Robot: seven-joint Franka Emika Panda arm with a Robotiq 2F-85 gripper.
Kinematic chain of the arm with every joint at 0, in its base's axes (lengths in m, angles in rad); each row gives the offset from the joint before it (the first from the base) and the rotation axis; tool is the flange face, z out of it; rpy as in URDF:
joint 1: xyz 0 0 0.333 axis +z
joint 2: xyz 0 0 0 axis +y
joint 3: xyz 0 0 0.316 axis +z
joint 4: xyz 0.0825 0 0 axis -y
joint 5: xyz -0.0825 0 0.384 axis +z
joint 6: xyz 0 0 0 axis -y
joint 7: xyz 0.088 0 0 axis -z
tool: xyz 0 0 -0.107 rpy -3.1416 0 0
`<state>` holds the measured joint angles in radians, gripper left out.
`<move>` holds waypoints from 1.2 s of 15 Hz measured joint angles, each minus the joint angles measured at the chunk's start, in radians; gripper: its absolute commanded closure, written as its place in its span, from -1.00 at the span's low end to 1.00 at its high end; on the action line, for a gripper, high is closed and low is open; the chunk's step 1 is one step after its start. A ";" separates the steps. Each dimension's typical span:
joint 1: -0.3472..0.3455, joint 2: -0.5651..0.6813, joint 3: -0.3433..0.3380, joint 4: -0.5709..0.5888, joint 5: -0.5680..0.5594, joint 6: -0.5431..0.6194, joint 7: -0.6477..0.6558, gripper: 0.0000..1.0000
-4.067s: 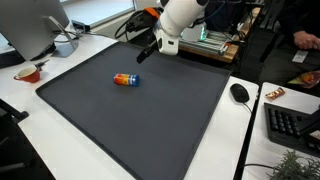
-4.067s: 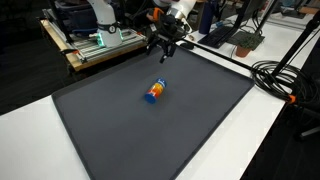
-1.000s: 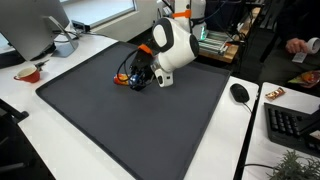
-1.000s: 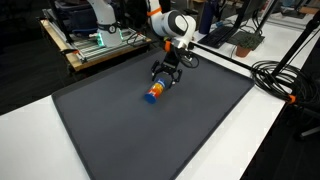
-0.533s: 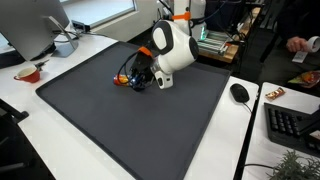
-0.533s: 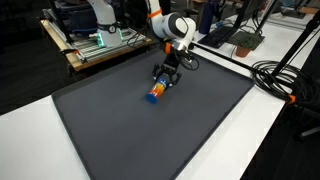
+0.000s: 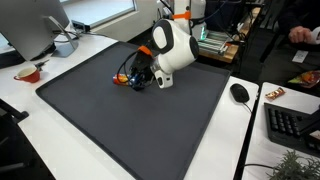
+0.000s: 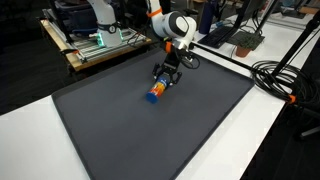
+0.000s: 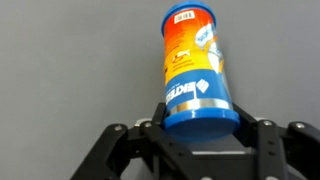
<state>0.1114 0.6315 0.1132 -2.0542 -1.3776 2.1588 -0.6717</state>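
From where I stand, the gripper [image 8: 160, 82] hangs low over the black mat [image 8: 110, 140]. Its jaws are closed on the blue end of an orange canister [image 9: 190, 60] that lies on its side, gripping it between the fingers. In an exterior view the canister [image 8: 152, 95] lies nearer the mat's 12 o'clock edge, with bare mat stretching toward 6 o'clock. A mouse [image 7: 239, 93] sits off the mat's edge at 3 o'clock.

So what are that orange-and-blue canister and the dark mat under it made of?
Canister: likely plastic or card under a glossy printed wrap; light glints along its side. Mat: matte dark grey, perhaps rubber or foam; flat, no glare.
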 measured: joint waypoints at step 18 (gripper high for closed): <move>-0.013 -0.080 0.011 -0.017 0.063 -0.009 -0.047 -0.21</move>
<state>0.0987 0.5514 0.1245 -2.0708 -1.3143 2.1496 -0.7187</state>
